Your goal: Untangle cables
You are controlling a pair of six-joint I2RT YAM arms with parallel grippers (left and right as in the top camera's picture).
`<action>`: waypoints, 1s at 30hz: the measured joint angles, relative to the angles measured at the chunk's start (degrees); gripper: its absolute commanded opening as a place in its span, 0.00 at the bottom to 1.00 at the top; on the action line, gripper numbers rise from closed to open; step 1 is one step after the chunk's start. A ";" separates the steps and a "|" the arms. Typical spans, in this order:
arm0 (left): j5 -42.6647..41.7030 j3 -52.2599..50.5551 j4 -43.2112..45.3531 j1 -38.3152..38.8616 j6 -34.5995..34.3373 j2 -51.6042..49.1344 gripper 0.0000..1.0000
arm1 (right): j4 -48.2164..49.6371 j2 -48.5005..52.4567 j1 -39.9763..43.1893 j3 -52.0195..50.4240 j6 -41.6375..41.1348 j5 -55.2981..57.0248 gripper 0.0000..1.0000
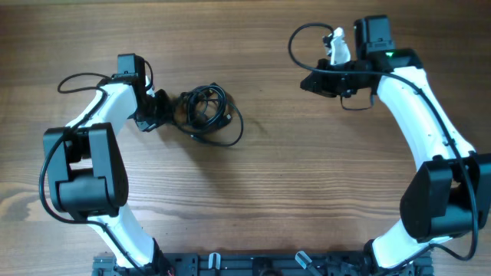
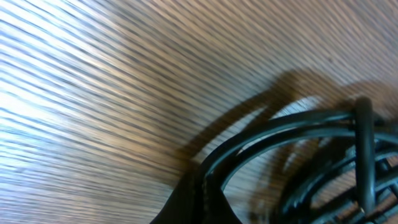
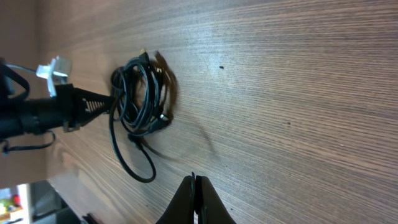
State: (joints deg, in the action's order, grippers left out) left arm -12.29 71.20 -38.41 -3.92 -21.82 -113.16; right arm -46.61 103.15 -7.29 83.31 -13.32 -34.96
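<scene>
The cables (image 1: pixel 205 107) lie as a small black knotted bundle left of the table's middle, with one loose loop trailing to the right. My left gripper (image 1: pixel 165 109) is at the bundle's left edge. In the left wrist view its fingers (image 2: pixel 205 183) are pressed together where a strand of the cables (image 2: pixel 364 155) comes out at their tips. My right gripper (image 1: pixel 307 83) is shut and empty, well to the right of the bundle. The right wrist view shows its closed jaws (image 3: pixel 194 182), the cables (image 3: pixel 149 93) and the left gripper (image 3: pixel 93 102) touching them.
The wooden table (image 1: pixel 291 169) carries nothing else. Thicker black wires (image 1: pixel 295 38) run along both arms, and one loops above the right wrist. A black rail (image 1: pixel 253 264) runs along the front edge between the arm bases.
</scene>
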 measured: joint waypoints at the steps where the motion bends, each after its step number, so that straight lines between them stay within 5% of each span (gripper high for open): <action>1: -1.88 0.00 -0.44 0.00 0.63 0.00 0.45 | 0.00 0.00 -0.72 0.00 0.13 0.59 0.08; 5: -7.87 0.11 -4.74 0.13 2.08 0.76 0.68 | 1.33 0.00 -3.91 0.00 0.33 1.90 0.22; 13: -9.64 2.80 -4.83 0.24 -3.74 11.21 0.47 | 7.48 0.00 -8.66 0.00 0.79 2.25 0.26; 22: -4.17 2.80 1.14 5.70 -11.78 5.99 0.26 | 9.27 2.56 -8.63 0.00 0.28 2.29 0.25; 30: 3.10 2.80 1.40 9.31 -14.62 3.58 0.22 | 11.10 5.86 -8.63 0.00 0.07 2.47 0.25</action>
State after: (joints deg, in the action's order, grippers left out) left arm -9.19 74.00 -37.01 5.39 -36.45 -109.58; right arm -35.51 109.01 -15.92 83.31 -13.26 -32.49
